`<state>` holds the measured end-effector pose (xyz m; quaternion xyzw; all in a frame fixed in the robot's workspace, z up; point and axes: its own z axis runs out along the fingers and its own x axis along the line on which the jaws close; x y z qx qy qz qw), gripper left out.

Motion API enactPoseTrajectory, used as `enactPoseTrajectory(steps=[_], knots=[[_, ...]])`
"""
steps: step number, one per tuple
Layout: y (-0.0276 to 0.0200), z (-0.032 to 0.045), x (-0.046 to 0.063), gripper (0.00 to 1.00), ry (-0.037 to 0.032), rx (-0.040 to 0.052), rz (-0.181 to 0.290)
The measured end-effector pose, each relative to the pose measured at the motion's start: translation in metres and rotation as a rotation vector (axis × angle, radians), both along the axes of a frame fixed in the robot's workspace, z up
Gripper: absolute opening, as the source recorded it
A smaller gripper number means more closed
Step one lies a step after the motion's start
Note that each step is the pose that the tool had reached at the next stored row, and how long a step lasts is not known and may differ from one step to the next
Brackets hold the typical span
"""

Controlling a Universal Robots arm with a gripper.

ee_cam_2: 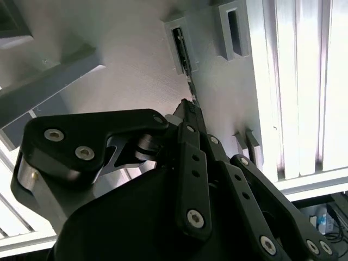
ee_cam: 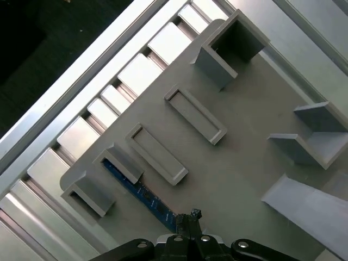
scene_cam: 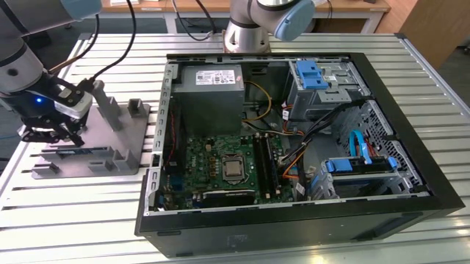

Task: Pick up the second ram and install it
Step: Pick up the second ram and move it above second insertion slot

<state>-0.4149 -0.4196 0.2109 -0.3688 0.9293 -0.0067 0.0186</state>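
Matt grey plastic holder plate (ee_cam: pixel 239 179) (smooth black gripper (ee_cam_2: pixel 187 106))

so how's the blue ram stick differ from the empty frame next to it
The second ram is blue, thin and on edge; the frame is grey, wider and hollow. The gripper is shut on the second ram; the frame is untouched. Both are long and lie parallel on the holder plate.

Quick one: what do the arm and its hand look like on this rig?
Arm: silver-grey tube links with light blue joint caps. Black cables run to the wrist, where a small blue light glows. Hand: matte black, built of flat linked bars joined by silver pins and screws.
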Motion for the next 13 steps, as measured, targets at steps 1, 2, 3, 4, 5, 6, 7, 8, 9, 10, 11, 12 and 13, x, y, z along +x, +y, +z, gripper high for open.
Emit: enactPoseTrajectory(steps=[1, 2, 3, 4, 5, 6, 7, 8, 9, 10, 11, 12, 13], knots=[[0.0000, 0.0000, 0.0000, 0.10, 0.0000, 0.0000, 0.009], [0.0000, 0.0000, 0.0000, 0.10, 0.0000, 0.0000, 0.017], [0.0000, 0.0000, 0.0000, 0.10, 0.0000, 0.0000, 0.024], [0.0000, 0.0000, 0.0000, 0.10, 0.0000, 0.0000, 0.033], [0.0000, 0.0000, 0.0000, 0.10, 0.0000, 0.0000, 0.040], [0.0000, 0.0000, 0.0000, 0.10, 0.0000, 0.0000, 0.048], [0.0000, 0.0000, 0.0000, 0.10, 0.0000, 0.0000, 0.055], [0.0000, 0.0000, 0.0000, 0.10, 0.0000, 0.0000, 0.063], [0.0000, 0.0000, 0.0000, 0.10, 0.0000, -0.0001, 0.070], [0.0000, 0.0000, 0.0000, 0.10, 0.0000, 0.0000, 0.078], [0.0000, 0.0000, 0.0000, 0.10, -0.0001, 0.0000, 0.086], [0.0000, 0.0000, 0.0000, 0.10, 0.0000, 0.0000, 0.093], [0.0000, 0.0000, 0.0000, 0.10, 0.0000, 0.0000, 0.101]])
